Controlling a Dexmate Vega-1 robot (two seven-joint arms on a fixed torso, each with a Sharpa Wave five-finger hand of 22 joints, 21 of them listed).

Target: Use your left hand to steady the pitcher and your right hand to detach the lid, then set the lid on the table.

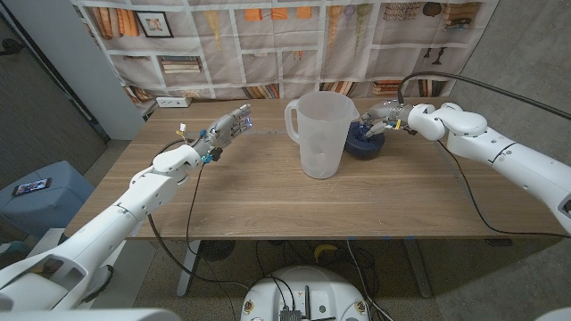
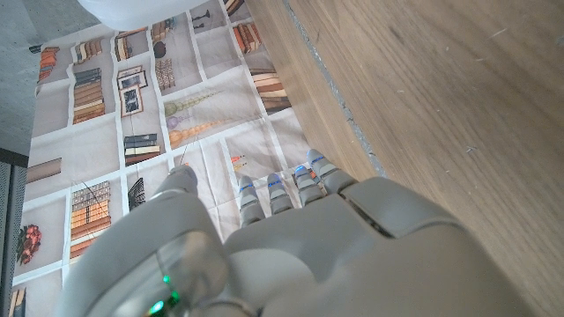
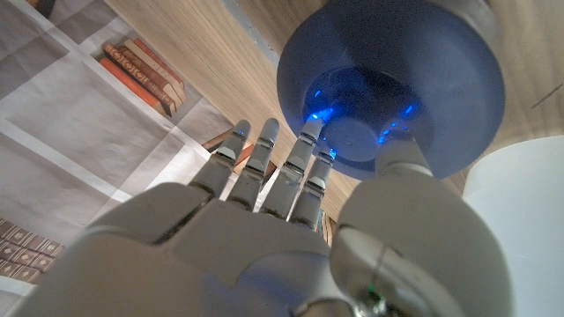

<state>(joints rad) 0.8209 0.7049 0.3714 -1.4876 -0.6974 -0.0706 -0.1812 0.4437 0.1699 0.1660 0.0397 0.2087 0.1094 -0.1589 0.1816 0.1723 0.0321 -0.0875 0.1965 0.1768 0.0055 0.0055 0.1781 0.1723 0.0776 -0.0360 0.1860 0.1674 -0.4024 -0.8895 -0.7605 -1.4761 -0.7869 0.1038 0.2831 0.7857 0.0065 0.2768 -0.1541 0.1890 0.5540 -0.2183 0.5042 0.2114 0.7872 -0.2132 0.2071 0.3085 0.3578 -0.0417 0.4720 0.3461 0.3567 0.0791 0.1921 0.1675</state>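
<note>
On my table (image 1: 268, 201) stood one translucent pitcher (image 1: 319, 134), near the middle, and one dark blue lid (image 1: 364, 144), just right of it. I counted two hands of mine: my left hand (image 1: 225, 130) on the left, my right hand (image 1: 379, 119) on the right at the lid.

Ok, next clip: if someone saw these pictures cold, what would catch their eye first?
Probably the translucent white pitcher standing upright mid-table with no lid on it. Next, the dark blue lid on the table just beside it, on the robot's right, with the right hand on it, fingers and thumb around its centre knob in the right wrist view. The left hand is raised and open, apart from the pitcher.
</note>
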